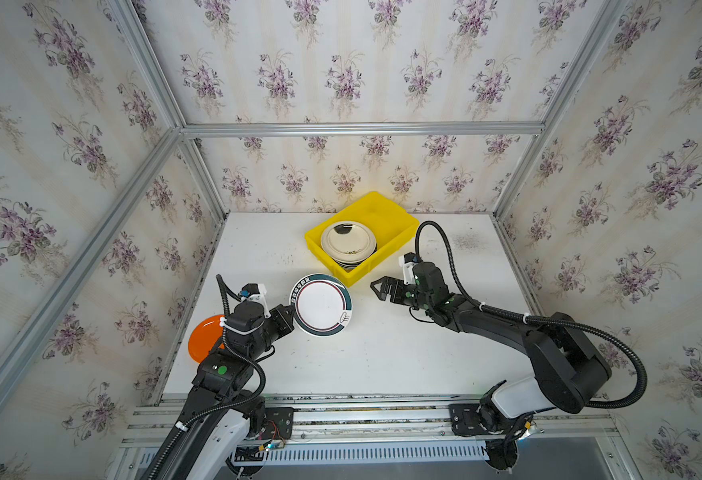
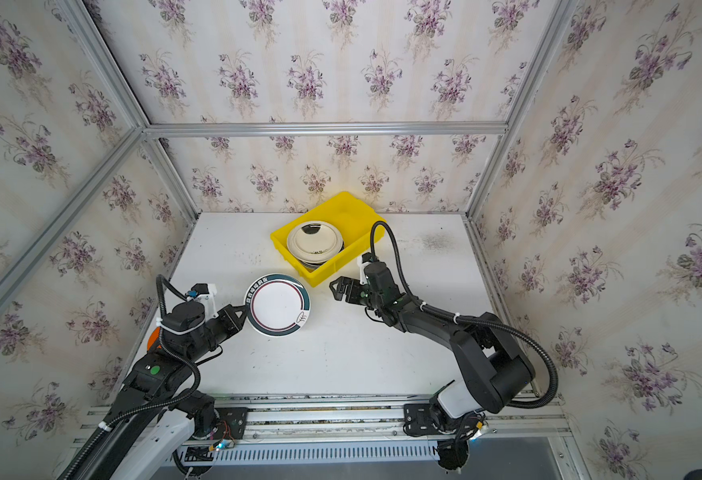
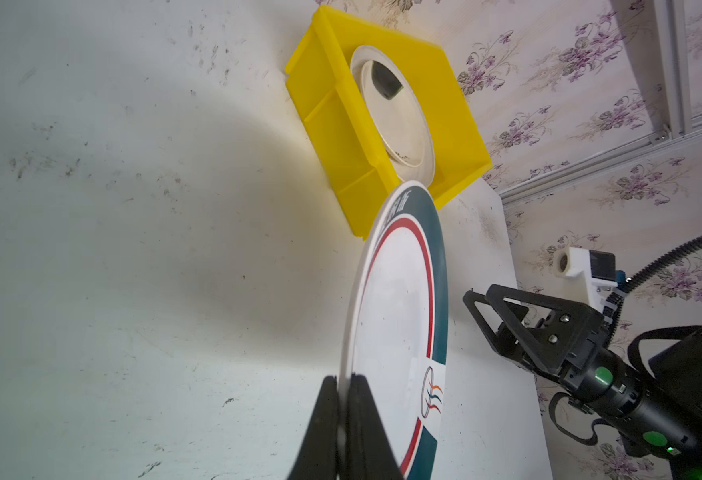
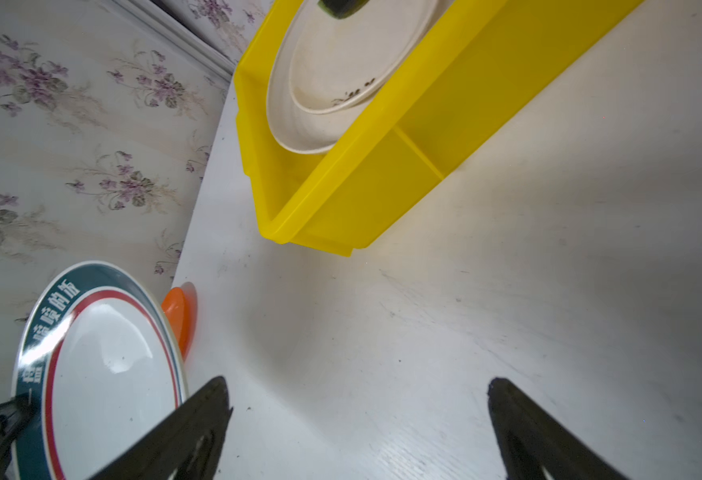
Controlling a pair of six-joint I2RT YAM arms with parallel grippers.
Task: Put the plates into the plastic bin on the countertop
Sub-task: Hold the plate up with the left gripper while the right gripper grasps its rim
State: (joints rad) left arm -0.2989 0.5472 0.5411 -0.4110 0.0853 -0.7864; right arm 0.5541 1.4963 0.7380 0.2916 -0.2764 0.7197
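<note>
A white surface [image 1: 382, 353], speckled with dark scuffs, was enclosed by floral wallpaper. The left end effector [image 1: 292, 316] was clamped on the rim of a round plate [image 1: 322, 305] and held it clear of the surface. The plate had a white centre, a thin red ring, and a broad dark green rim with white Chinese characters and a small wavy logo; the left wrist view showed its rim pinched between the two black fingers [image 3: 324, 415].

This plate sat just short of the near corner of a bright yellow plastic bin [image 1: 384, 212], which stood at the back of the surface. Inside the bin, a glossy cream plate [image 1: 347, 242] topped a stack of dark-edged plates. An orange plate [image 1: 201, 338] lay at the surface's left edge, partly hidden by the left arm.

The right end effector [image 1: 376, 289] had its jaws spread wide and empty, near the bin's front wall, to the right of the held plate.
</note>
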